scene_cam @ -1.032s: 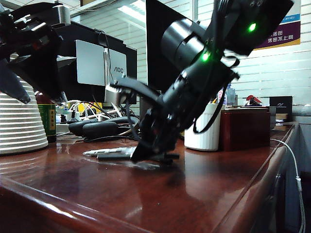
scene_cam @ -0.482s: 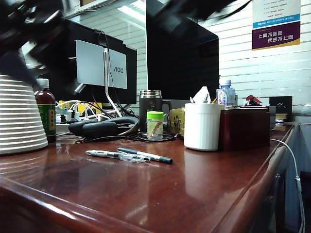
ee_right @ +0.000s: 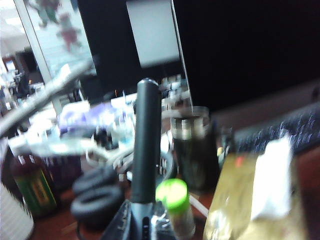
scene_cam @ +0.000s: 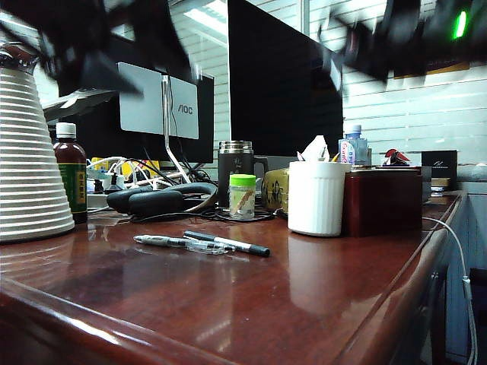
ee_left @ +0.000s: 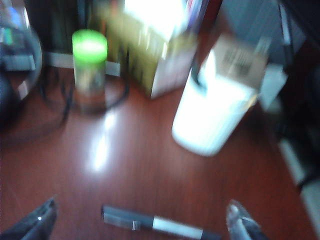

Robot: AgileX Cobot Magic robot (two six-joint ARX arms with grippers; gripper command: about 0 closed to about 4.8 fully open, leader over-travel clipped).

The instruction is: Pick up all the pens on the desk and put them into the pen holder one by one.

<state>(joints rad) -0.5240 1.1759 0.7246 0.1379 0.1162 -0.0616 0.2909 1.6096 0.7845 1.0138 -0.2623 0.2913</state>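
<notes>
Two pens are seen lying on the desk (scene_cam: 251,304) in the exterior view: a clear-and-white pen (scene_cam: 179,242) and a black pen with a white label (scene_cam: 227,243), tips touching or overlapping, in front of the white pen holder (scene_cam: 316,198) and a little to its left. Neither is gripped.

Right gripper (ee_right: 142,220): jaws closed on a thin dark pen (ee_right: 145,145), which is held pointing up and away from the wrist. In the exterior view that arm is only a blurred dark shape high up, above and to the right of the holder, so the pen is read as not yet dropped in.

Left gripper (ee_left: 140,222): jaws spread wide, nothing between them. In the left wrist view one finger (ee_left: 35,222) and the other sit either side of the black pen, which lies on the desk between them; the fingers are well above the desk. The holder stands near, beyond the pen.

What already sits in the holder cannot be made out; something pale pokes above its rim, identity unclear.

Progress, judged: one pen lifted and on its way, two left on the desk. Remaining: dark pen to be dropped in the holder, then black pen and clear-and-white pen to be picked and placed one at a time
</notes>
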